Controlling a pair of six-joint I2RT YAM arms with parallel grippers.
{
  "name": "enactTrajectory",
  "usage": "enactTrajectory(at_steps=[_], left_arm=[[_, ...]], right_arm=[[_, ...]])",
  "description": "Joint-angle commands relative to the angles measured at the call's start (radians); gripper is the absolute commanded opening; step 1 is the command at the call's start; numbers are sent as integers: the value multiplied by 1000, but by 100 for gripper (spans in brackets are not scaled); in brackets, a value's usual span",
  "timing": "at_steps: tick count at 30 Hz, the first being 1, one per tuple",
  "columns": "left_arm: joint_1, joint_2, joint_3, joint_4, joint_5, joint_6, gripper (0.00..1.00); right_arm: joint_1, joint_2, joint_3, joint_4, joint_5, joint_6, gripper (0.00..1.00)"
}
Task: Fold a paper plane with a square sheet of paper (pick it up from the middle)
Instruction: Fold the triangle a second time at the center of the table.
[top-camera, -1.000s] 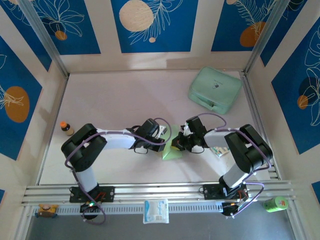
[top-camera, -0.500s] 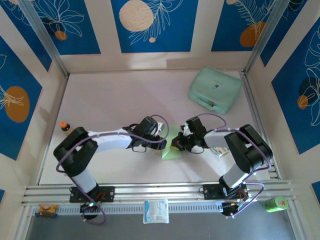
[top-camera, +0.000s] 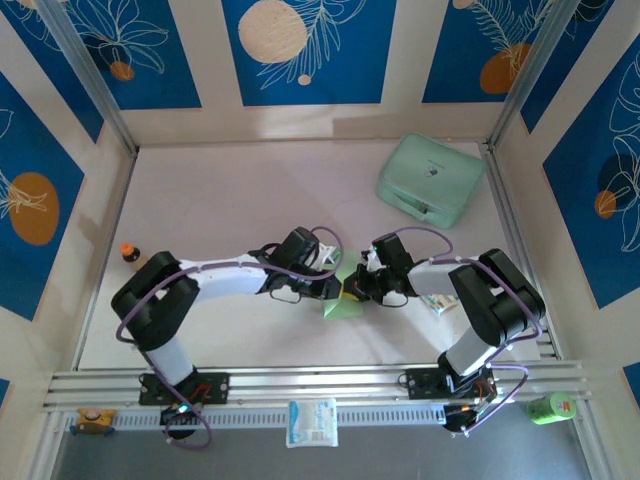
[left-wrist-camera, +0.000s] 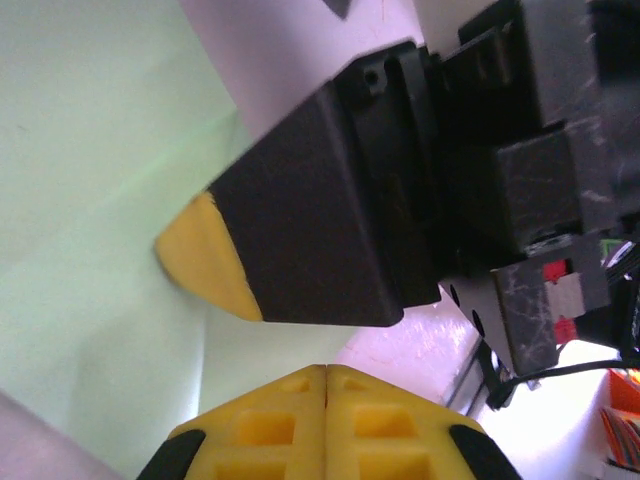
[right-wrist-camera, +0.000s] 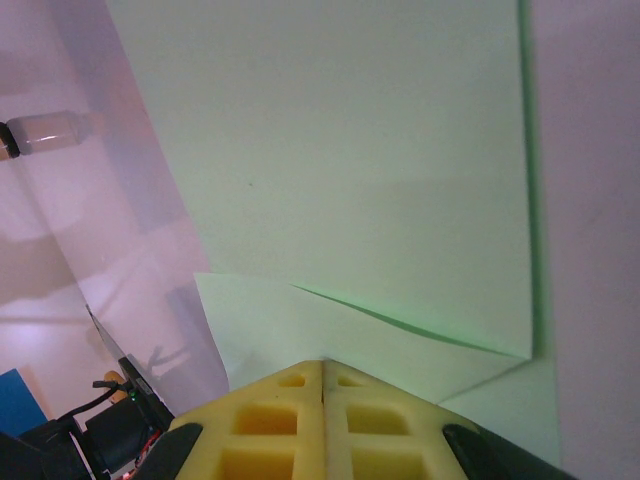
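The light-green sheet of paper (top-camera: 343, 306) lies flat on the table between the two arms. It is partly folded, with a diagonal crease and an overlapping flap (right-wrist-camera: 300, 325), not a paper plane's dart shape. My left gripper (top-camera: 335, 285) is shut, with its yellow tips (left-wrist-camera: 327, 372) just over the sheet's edge (left-wrist-camera: 90, 150). My right gripper (top-camera: 353, 290) is also shut and its tips (right-wrist-camera: 323, 364) press down on the folded paper (right-wrist-camera: 350, 150). In the left wrist view, the right gripper's black finger with its yellow tip (left-wrist-camera: 205, 255) rests on the paper.
A mint-green rounded case (top-camera: 430, 180) sits at the back right. A small orange-capped bottle (top-camera: 128, 253) stands at the left edge. A white-and-blue packet (top-camera: 312, 422) lies on the front rail and a green can (top-camera: 550, 407) at the front right.
My left arm has stretched to the right, bringing its gripper up against the right gripper over the paper. The right arm and the paper have stayed put.
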Motion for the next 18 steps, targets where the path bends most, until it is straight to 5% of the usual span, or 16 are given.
enactTrajectory(at_steps=[1,18], left_arm=[[-6,45,37,13,89,-36,0],[-19,137,38,-47,39,7,0]], right_arm=[[-4,21,-27,-78,60,18,0],[-6,18,-23,-86,62,16,0]])
